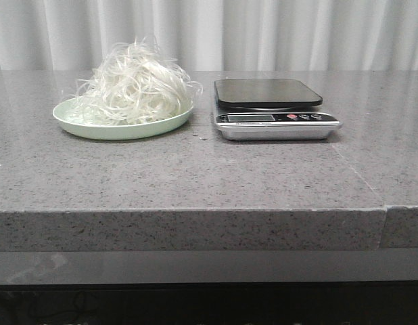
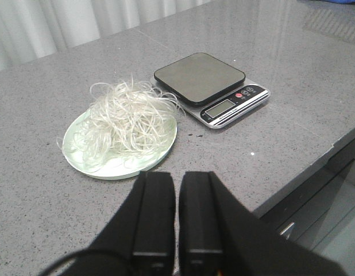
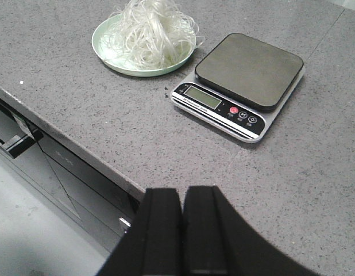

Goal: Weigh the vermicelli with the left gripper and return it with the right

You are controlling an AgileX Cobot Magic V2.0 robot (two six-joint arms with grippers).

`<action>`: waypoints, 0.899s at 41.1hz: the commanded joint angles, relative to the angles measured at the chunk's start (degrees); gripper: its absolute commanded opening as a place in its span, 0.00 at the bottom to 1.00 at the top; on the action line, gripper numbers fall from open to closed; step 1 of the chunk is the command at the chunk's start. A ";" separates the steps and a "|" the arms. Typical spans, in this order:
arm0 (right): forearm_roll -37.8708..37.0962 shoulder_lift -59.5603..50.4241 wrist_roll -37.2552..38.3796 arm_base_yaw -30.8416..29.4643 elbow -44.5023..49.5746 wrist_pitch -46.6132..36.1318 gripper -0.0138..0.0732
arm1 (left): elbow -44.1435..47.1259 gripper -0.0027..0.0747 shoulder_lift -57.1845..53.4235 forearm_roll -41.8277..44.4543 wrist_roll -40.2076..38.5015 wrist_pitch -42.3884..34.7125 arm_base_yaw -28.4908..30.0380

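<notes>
Front view: vermicelli (image 1: 138, 84) hides plate (image 1: 121, 128) centre.

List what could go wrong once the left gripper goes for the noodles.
1. The vermicelli is a loose, wiry heap with strands sticking out over the rim of the plate; a pinch may lift only part of it, or shed strands on the table.
2. The heap looks about as wide as the scale platform, so strands may overhang it or cover the display.
</notes>
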 commanded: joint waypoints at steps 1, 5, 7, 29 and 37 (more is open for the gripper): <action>-0.62 0.26 -0.18 -0.29 -1.39 -3.49 0.34 | -1.43 0.22 0.27 -0.02 -0.71 -4.28 -0.37; -0.62 0.26 -0.18 -0.29 -1.39 -3.49 0.34 | -1.43 0.22 0.27 -0.02 -0.71 -4.28 -0.37; -0.62 0.26 -0.18 -0.29 -1.39 -3.49 0.34 | -1.43 0.22 0.27 -0.02 -0.71 -4.28 -0.37; -0.62 0.26 -0.18 -0.29 -1.39 -3.51 0.34 | 24.88 0.22 -18.17 2.08 -0.71 -32.41 17.38; -0.62 0.26 -0.18 -0.29 -1.39 -3.51 0.34 | 40.10 0.22 -25.43 1.66 -0.71 -45.09 28.56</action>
